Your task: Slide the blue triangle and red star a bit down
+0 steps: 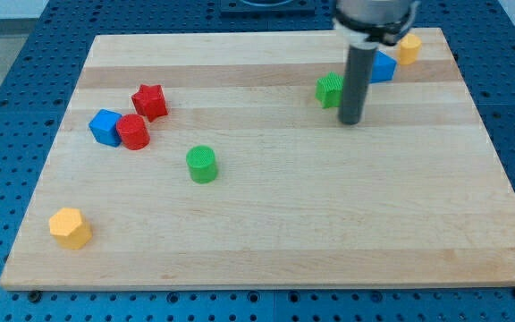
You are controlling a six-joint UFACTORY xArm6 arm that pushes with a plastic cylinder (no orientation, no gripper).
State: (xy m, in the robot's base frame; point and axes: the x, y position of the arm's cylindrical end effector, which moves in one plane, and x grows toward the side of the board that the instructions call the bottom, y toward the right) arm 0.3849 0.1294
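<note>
The red star (150,101) lies at the view's upper left of the wooden board (266,241). The blue triangle (382,68) lies near the view's top right, partly hidden behind my rod. My tip (351,122) rests on the board just below and left of the blue triangle, and just right of a green block (329,89). The tip is far to the right of the red star.
A blue cube (105,127) touches a red cylinder (134,131) just below the red star. A green cylinder (202,165) sits at centre left. A yellow block (70,227) lies at the bottom left, another yellow block (409,48) at the top right corner.
</note>
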